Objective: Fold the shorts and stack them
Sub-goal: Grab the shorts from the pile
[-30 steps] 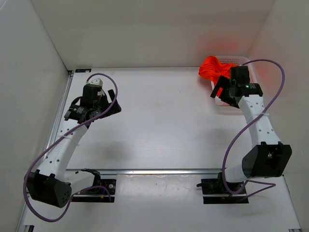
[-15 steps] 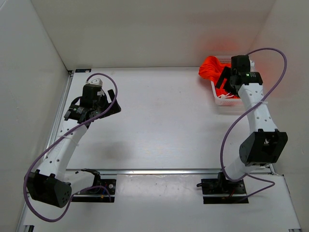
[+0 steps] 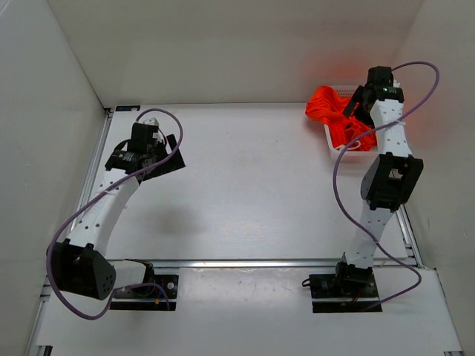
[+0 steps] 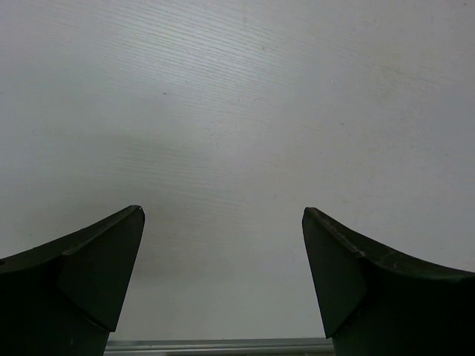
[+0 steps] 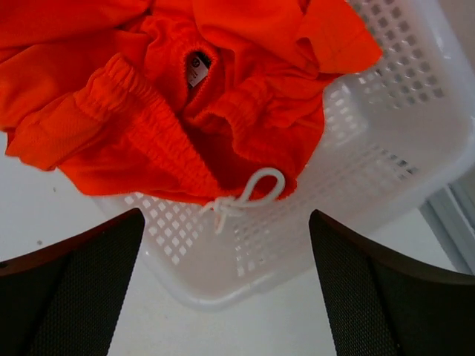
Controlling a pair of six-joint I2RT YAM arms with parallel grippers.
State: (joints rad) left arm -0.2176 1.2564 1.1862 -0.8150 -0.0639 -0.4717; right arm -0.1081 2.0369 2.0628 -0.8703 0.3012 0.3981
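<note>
The bright orange-red shorts [image 3: 332,111] lie bunched in a white mesh basket [image 3: 335,152] at the back right, spilling over its left rim. In the right wrist view the shorts [image 5: 185,89] show an elastic waistband and a white drawstring [image 5: 249,194]. My right gripper [image 3: 359,100] is open and empty above the basket; the jaws stand wide apart with the basket's corner [image 5: 223,289] between them. My left gripper [image 3: 165,157] is open and empty over bare table at the left; its dark fingers [image 4: 89,274] frame only white table surface.
White walls close in the table at the back and both sides. A metal rail [image 3: 100,159] runs along the left edge and another [image 3: 245,262] across the front. The purple cables [image 3: 341,178] loop beside both arms.
My right arm has stretched back toward the far right corner, bringing its gripper over the basket and shorts. My left gripper has shifted slightly back. The shorts have not moved.
</note>
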